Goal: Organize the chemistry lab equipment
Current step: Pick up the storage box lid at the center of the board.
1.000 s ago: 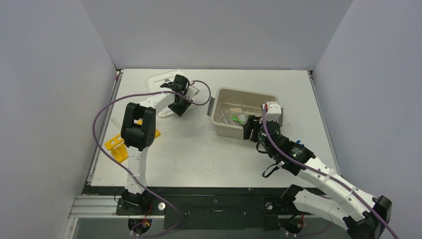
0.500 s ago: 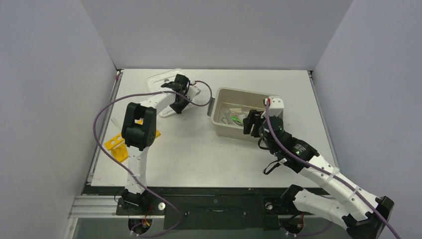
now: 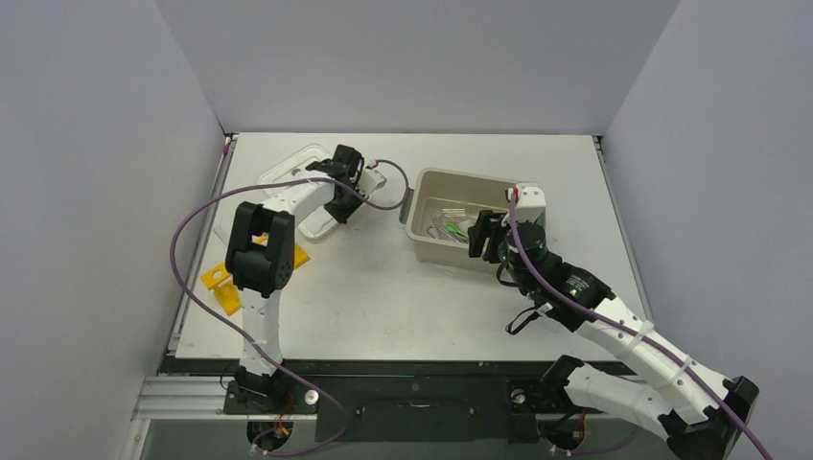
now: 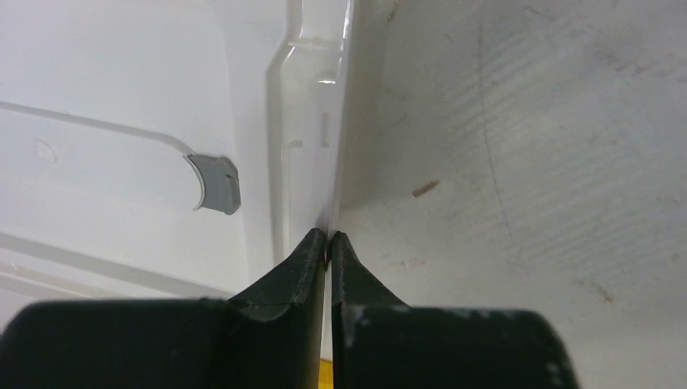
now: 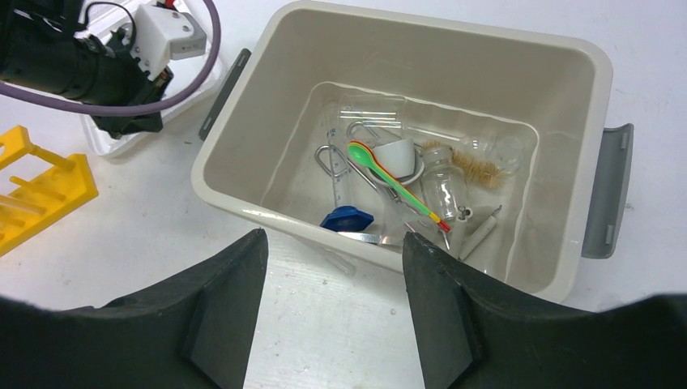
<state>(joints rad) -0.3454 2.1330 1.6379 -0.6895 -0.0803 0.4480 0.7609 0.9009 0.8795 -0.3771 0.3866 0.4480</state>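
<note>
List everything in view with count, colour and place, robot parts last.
tub: one, beige with grey handles, right of centre on the table
lid: one, white with grey handle, left of the tub
tube rack: one, yellow, near left of the table
spatula: one, green fading to red, in the tub
cap: one, blue, in the tub
brush: one, tan bristles, in the tub
vial: one, clear, in the tub
dish: one, white, in the tub
tongs: one, metal, in the tub
table: one, white
left gripper: black fingers shut on the lid's edge
right gripper: black fingers open over the tub's near wall
</note>
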